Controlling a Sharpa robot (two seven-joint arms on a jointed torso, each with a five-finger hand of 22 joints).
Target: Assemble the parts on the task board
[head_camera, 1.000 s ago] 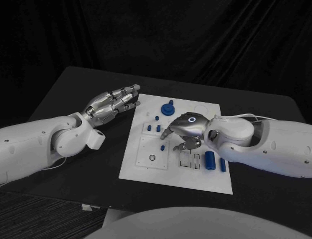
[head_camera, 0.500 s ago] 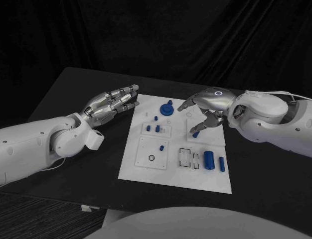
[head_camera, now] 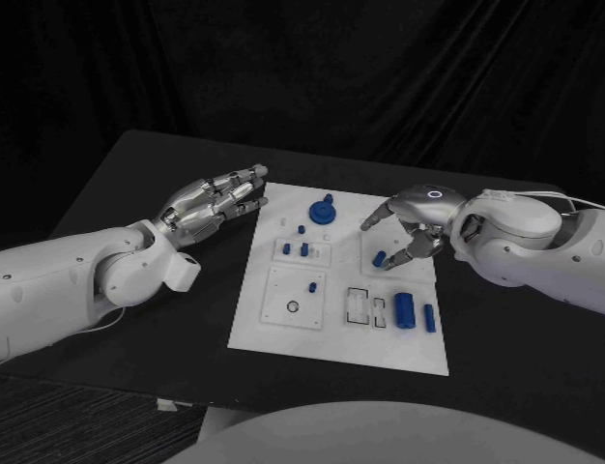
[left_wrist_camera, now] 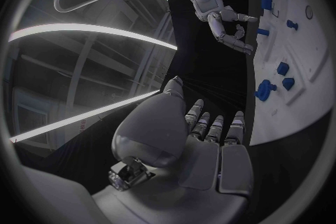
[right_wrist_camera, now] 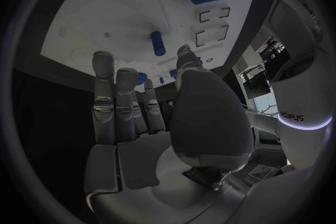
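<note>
The white task board (head_camera: 342, 340) lies mid-table. On it are a blue knobbed part (head_camera: 325, 210) at the far end, two small blue blocks (head_camera: 297, 249), a short peg (head_camera: 312, 287) standing in a sub-plate, and a blue cylinder (head_camera: 406, 309) beside a slimmer one (head_camera: 429, 317). My right hand (head_camera: 412, 228) hovers over the board's right side with its fingers spread and nothing in them. Just off its fingertips a small blue peg (head_camera: 381, 258) lies on the board (right_wrist_camera: 105, 5); the same peg (right_wrist_camera: 158, 43) shows beyond my fingers (right_wrist_camera: 115, 95). My left hand (head_camera: 216, 203) is open, flat, beside the board's far left corner.
Empty rectangular slots (head_camera: 368, 309) and a ring-shaped hole (head_camera: 293, 307) sit in the board's near half. The black table (head_camera: 135, 193) runs out to the left of the board and to its right (head_camera: 511, 348), with dark curtain behind.
My right hand has drawn back from the board's middle toward its right side. The small blue peg now lies free by its fingertips. My left hand has not moved.
</note>
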